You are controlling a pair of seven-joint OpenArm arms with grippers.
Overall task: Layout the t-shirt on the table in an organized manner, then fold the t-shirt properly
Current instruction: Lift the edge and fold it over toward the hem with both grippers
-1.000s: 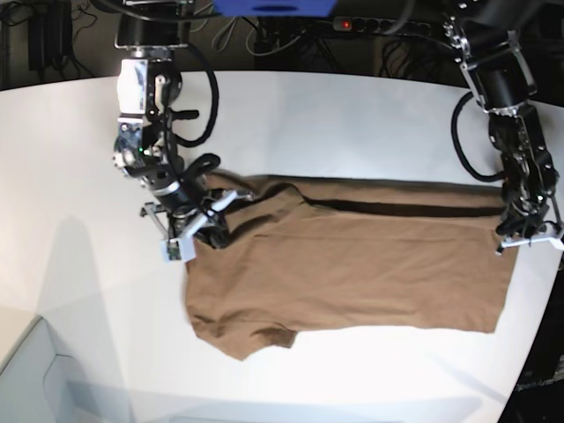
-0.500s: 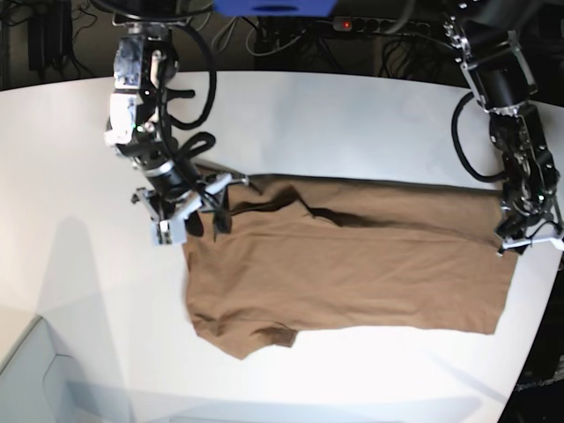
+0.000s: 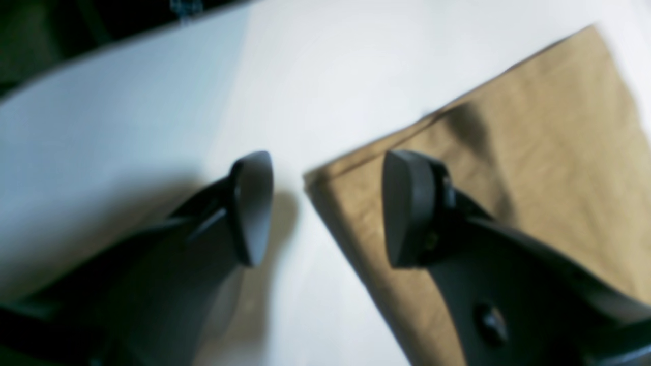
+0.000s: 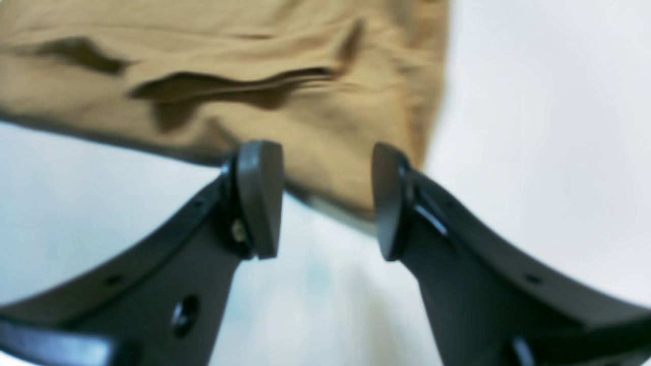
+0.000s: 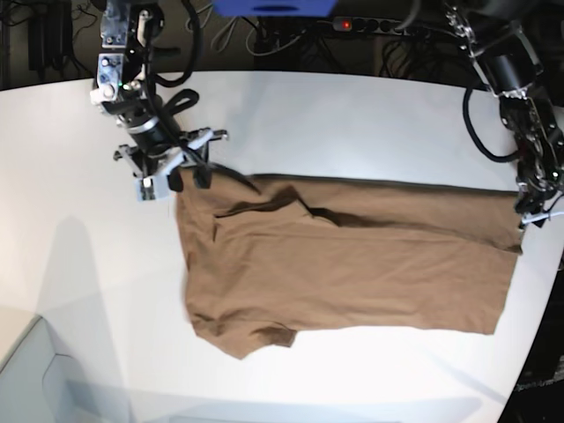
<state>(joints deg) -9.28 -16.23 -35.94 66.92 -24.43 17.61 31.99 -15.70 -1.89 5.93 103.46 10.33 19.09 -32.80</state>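
Tan t-shirt (image 5: pixel 352 256) corner blurred between left end effector (image 3: pixel 325 206) fingers.

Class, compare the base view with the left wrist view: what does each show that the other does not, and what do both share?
Only the base view shows the whole t-shirt spread out, the right tool at its collar end, and cables behind the table. Only the left wrist view shows the left tool close up, jaws apart, empty, straddling a shirt corner. Both show tan cloth on the white table.

no readable text, labels, brands, numbers or signs anywhere
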